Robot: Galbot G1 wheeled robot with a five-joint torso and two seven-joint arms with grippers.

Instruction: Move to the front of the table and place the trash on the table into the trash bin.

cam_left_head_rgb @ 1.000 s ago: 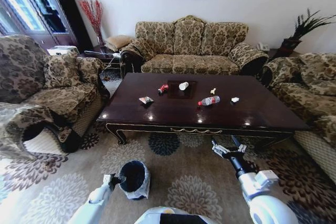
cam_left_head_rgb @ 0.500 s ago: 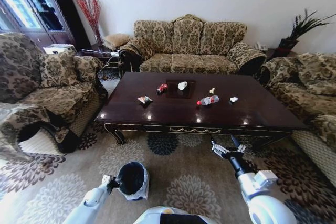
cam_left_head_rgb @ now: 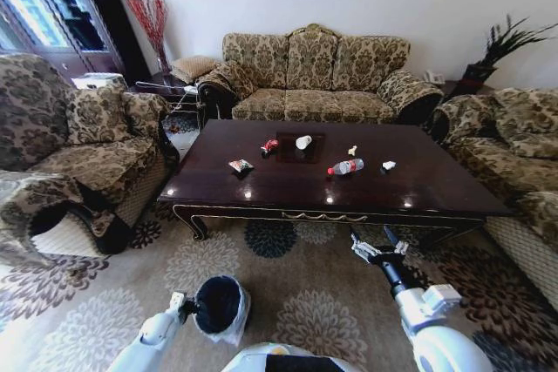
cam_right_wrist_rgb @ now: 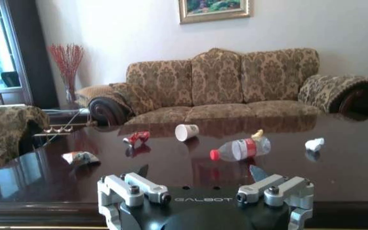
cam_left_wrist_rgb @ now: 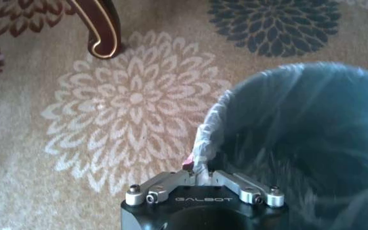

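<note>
The desk, a broad rectangle of glossy dark reddish wood with a carved apron, carries the trash around its middle: a clear bottle with a red label, a white paper cup, a red wrapper, a snack packet and a crumpled paper bit. In front of the desk, over the floral carpet, the left gripper pinches the rim of the round black bin, lined with a filmy white bag. The right gripper hangs near the desk's front edge, fingers spread and holding nothing.

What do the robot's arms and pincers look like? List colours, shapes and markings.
Both arms are smooth white shells with rounded segments. The right pincer sits on a black wrist link. Close up, each pincer, left and right, has a black body lettered GALBOT and silver metal finger brackets with visible bolts.
</note>
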